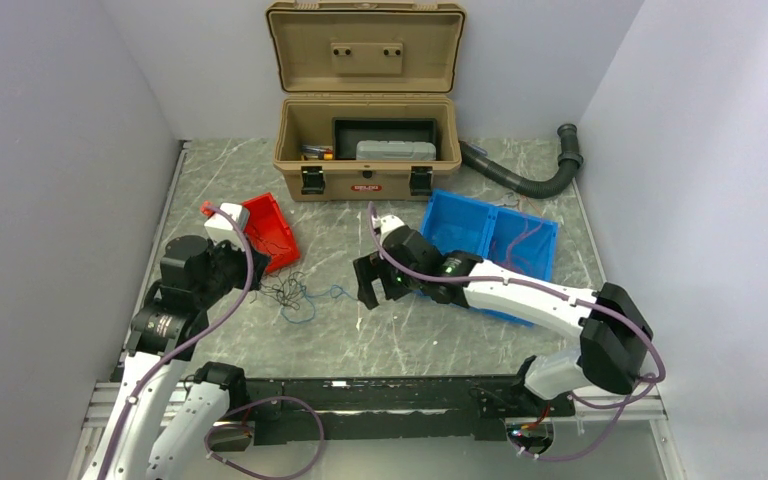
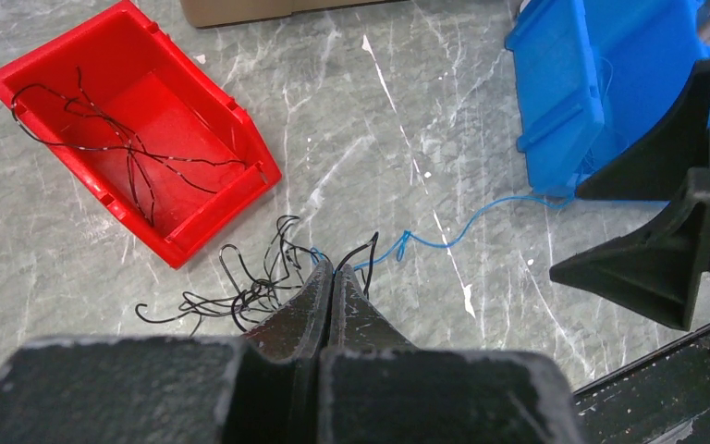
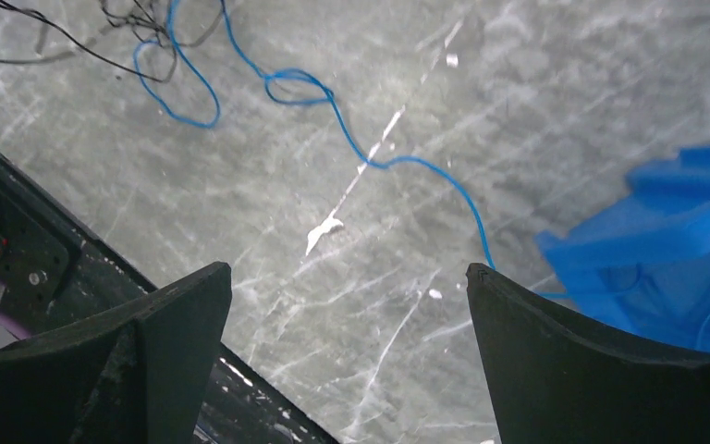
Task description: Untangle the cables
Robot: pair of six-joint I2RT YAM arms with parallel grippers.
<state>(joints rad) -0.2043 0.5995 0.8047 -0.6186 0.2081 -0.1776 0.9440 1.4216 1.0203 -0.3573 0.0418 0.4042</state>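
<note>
Mid-separation on the worktop [image 1: 410, 340], between red bin [image 1: 270, 230] and blue bin [image 1: 490, 240]: right gripper [image 3: 347, 277] gapes wide, empty — left gripper [image 2: 333, 273], pressed together, hovers empty above the cables [image 2: 250, 287] left of centre. Next, I'd judge: pinch the blue strand [image 3: 370, 162], draw it clear.

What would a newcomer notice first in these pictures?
Probably the two bright bins on the grey table: a red bin at left holding black wires, a blue bin at right. Between them lies the tangle of cables, with the left claw shut above it and the right claw open nearby.
</note>
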